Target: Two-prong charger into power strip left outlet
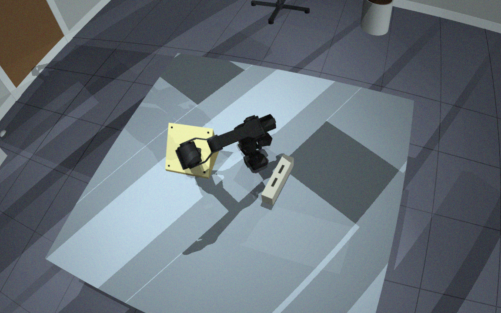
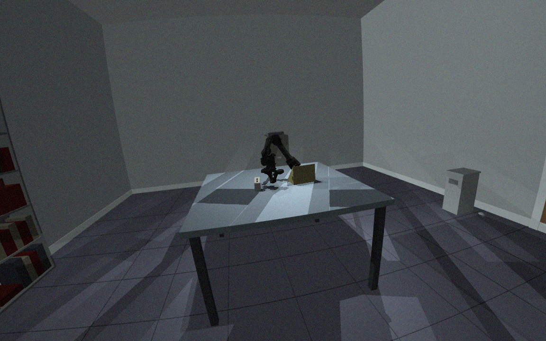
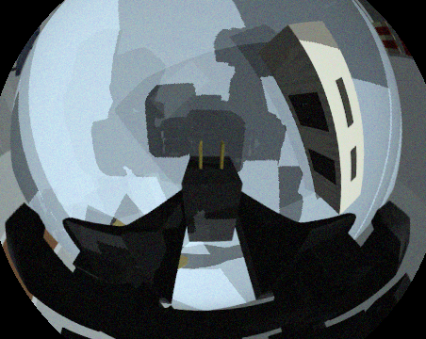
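Observation:
My gripper (image 1: 255,163) (image 2: 272,177) (image 3: 209,192) is shut on the charger, with one finger on each side. The charger (image 3: 210,185) is a small black block. Its two thin yellow prongs point away from the gripper, side by side, free of any slot. In the top and exterior views it blends with the dark fingers. It seems to hang a little above the table. The power strip (image 1: 268,196) (image 2: 257,186) (image 3: 326,61) is a cream bar with two dark slots on its top face. The wrist view shows it at the right, with two dark square openings on its shaded side. The gripper is beside it, not touching.
A yellow block (image 1: 178,136) (image 2: 304,174) with dark corner holes stands at the arm's base end, on the side of the gripper away from the strip. Both rest on the grey-blue table (image 1: 158,202) (image 2: 285,211). Hard shadows cross the table top.

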